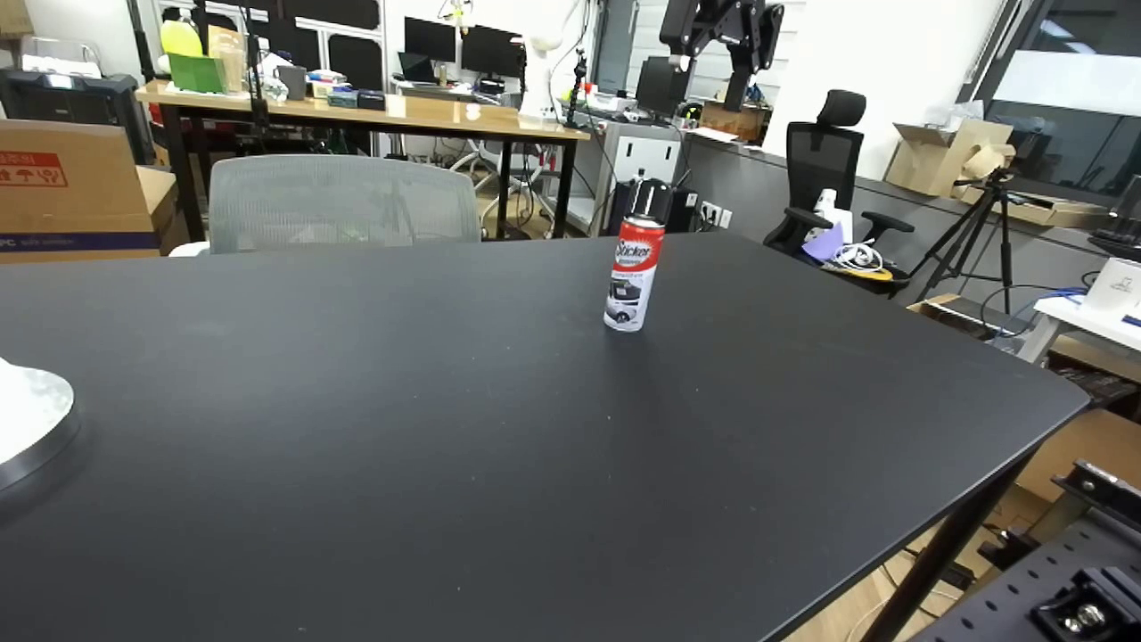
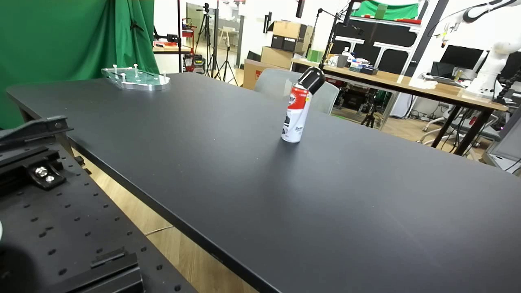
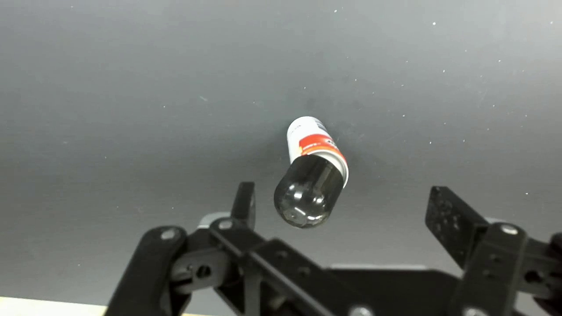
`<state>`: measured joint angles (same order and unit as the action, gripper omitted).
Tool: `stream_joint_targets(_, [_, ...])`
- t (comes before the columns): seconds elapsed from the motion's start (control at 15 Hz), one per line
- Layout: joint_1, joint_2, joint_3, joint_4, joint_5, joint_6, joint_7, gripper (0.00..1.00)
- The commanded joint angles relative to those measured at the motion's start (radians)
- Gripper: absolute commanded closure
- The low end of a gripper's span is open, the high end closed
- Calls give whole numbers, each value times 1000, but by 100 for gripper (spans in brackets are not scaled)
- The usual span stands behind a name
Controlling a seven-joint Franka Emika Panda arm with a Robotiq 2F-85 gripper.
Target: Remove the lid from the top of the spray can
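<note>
The spray can [image 2: 296,116] stands upright on the worktop [image 2: 252,195], a smooth, slim cylinder, red above and glossy white below, with dark printing; the word "Sticker" can be read on it in an exterior view. It is near the far edge, in from the rounded corner where that edge meets the right one.

The lid [image 3: 309,193] is a shiny black cap, straight-sided with a domed end. It sits tipped at a slant on the can's top, and in the wrist view part of the can's pale rim shows beside it.

The worktop is matt and near-black, dotted with pale specks. Close to its left-hand short edge lies a greenish, see-through slab [image 2: 142,83] with upright pegs [image 2: 136,70]. Beyond the far edge are a chair [image 1: 343,201] with a grey mesh back and a brown cardboard box [image 1: 76,187].

The jaws are dark jointed bars with flat inner faces, one of them mottled. They are spread wide and hold nothing; in the wrist view the lid shows between them, touching neither. In an exterior view they hang in the air, well above can and lid.
</note>
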<state>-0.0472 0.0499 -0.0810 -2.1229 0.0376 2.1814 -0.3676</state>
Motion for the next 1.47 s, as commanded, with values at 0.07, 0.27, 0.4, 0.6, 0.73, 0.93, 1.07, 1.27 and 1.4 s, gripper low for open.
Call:
stream_joint_targets(0.07, [-21, 74, 5, 44, -16, -15, -29, 0])
stream_joint_targets(0.27, [-28, 120, 8, 62, -41, 7, -50, 0])
stream_joint_targets(0.4, [-32, 152, 11, 70, -46, 54, -56, 0])
stream_joint_targets(0.6, [-38, 201, 19, 87, -36, 134, -52, 0])
stream_joint_targets(0.73, [-41, 228, 29, 97, -27, 174, -52, 0])
stream_joint_targets(0.93, [-47, 260, 46, 113, -17, 199, -57, 0])
stream_joint_targets(1.07, [-51, 276, 58, 123, -7, 202, -60, 0])
stream_joint_targets(1.27, [-58, 286, 75, 133, 5, 181, -69, 0])
stream_joint_targets(1.4, [-64, 290, 85, 137, 15, 166, -79, 0])
